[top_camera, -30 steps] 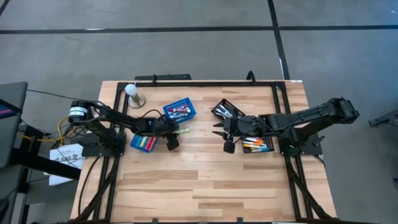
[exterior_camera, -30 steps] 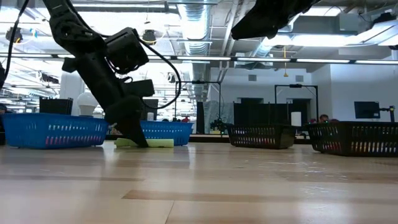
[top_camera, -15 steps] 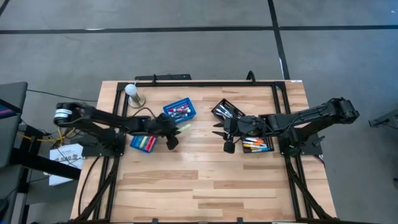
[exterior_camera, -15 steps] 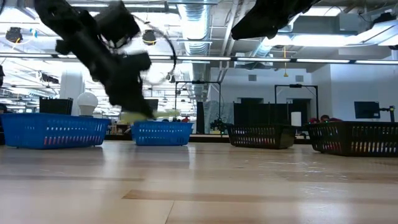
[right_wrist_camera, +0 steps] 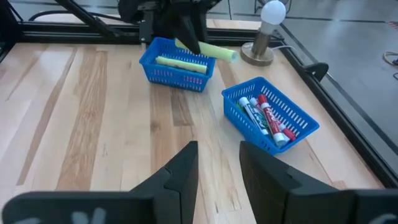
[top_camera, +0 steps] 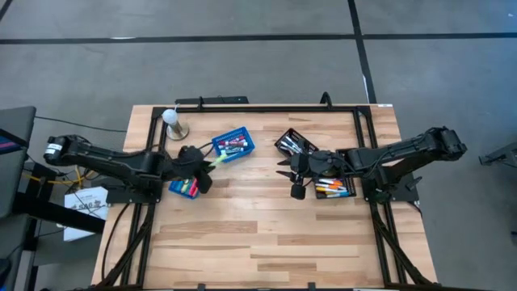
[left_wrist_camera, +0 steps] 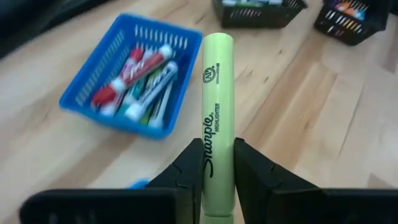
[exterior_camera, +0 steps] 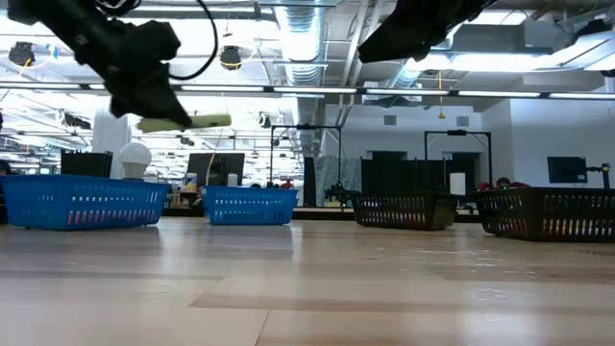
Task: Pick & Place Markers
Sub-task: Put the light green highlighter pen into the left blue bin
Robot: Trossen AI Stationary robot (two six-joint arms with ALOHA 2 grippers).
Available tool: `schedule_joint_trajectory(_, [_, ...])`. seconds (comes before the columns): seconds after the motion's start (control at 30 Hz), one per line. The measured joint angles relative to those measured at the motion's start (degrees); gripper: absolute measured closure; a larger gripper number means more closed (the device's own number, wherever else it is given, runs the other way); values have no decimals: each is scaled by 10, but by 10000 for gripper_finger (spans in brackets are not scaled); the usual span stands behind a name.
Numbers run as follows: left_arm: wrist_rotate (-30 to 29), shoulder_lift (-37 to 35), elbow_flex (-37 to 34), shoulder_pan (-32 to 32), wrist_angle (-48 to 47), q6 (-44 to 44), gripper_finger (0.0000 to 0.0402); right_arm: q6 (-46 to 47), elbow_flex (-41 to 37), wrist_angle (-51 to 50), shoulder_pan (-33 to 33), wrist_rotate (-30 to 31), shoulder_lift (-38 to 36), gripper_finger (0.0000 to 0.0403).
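Above table (top_camera: 266, 234), left pincer (top_camera: 203, 164) has lifted green highlighter (left_wrist_camera: 216, 118) higher.

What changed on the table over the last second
The left hand closed on the light green highlighter that lay on the wood by the blue basket, lifted it clear of the table and drew back toward the other blue basket. The right hand stayed above the table's middle, empty, and all baskets kept their places.
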Motion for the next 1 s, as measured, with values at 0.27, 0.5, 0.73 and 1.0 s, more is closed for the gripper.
schedule_joint_trajectory(0.27, [1,-22,0,-40,-83,-88,336,0,0,-5,0,0,0,295])
schedule_joint_trajectory(0.5, [12,-22,0,-62,-119,-136,336,0,0,-8,0,0,0,295])
schedule_joint_trajectory(0.73, [12,-22,0,-64,-218,-288,336,1,0,-21,0,0,0,295])
schedule_joint_trajectory(1.0, [18,-15,-1,-64,-225,-345,336,32,0,-64,0,1,0,295])
